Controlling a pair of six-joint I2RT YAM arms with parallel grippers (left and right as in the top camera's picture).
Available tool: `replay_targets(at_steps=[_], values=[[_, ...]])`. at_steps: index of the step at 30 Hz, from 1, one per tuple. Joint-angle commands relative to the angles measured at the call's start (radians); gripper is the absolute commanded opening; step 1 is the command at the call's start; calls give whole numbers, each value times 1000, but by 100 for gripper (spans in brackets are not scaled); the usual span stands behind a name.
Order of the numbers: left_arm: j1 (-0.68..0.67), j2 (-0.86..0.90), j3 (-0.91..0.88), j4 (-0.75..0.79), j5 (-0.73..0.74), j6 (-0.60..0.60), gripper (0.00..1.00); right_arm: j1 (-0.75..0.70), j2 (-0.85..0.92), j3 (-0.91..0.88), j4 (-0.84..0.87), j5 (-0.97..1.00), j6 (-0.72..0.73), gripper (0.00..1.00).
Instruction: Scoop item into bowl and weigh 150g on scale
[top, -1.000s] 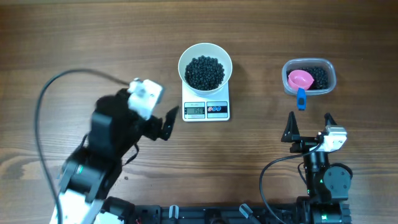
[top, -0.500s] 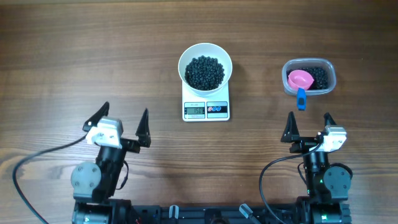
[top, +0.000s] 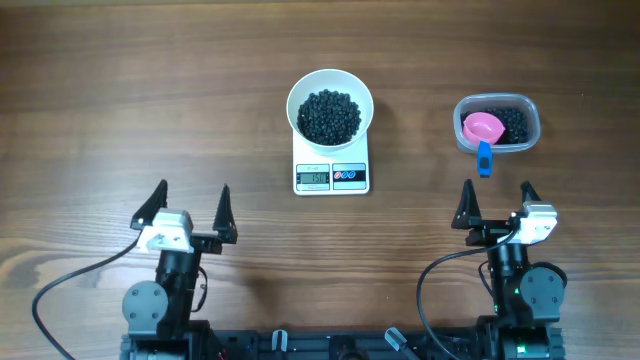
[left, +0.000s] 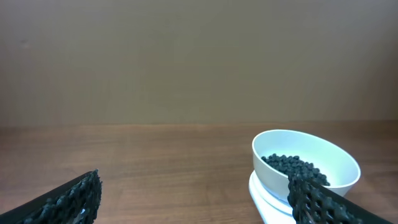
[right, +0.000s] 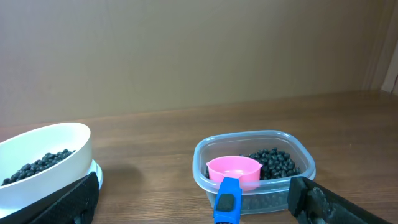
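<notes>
Overhead: the bowl of the item sits on the scale, its display too small to read; left gripper and right gripper are spread wide, empty, well apart from it. Left wrist: the bowl's side only; right wrist: the tub with a pink scoop inside.

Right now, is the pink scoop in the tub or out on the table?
In the tub: its pink cup sits beside the beads, blue handle overhanging the rim.
</notes>
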Motion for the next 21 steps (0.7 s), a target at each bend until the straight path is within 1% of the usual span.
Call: replay_targets(at_steps=[1, 5, 9, 16, 17, 19, 21], values=[[6, -16, -49, 4, -13, -14, 100, 4, -13, -2, 3, -11, -3, 100], [6, -16, -100, 18, -13, -13, 100, 4, -13, -2, 3, -11, -3, 100], [6, -16, -99, -34, -9, -14, 100, 4, -13, -2, 3, -11, -3, 100], [6, -16, -99, -34, -7, -14, 100, 4, -13, -2, 3, -11, -3, 100], [6, -16, -99, -34, 2, -19, 100, 4, -13, -2, 3, -11, -3, 100], [6, -16, -99, -32, 5, -71, 100, 4, -13, -2, 3, -11, -2, 100], [6, -16, -99, -31, 5, -69, 100, 4, -13, -2, 3, -11, -3, 100]])
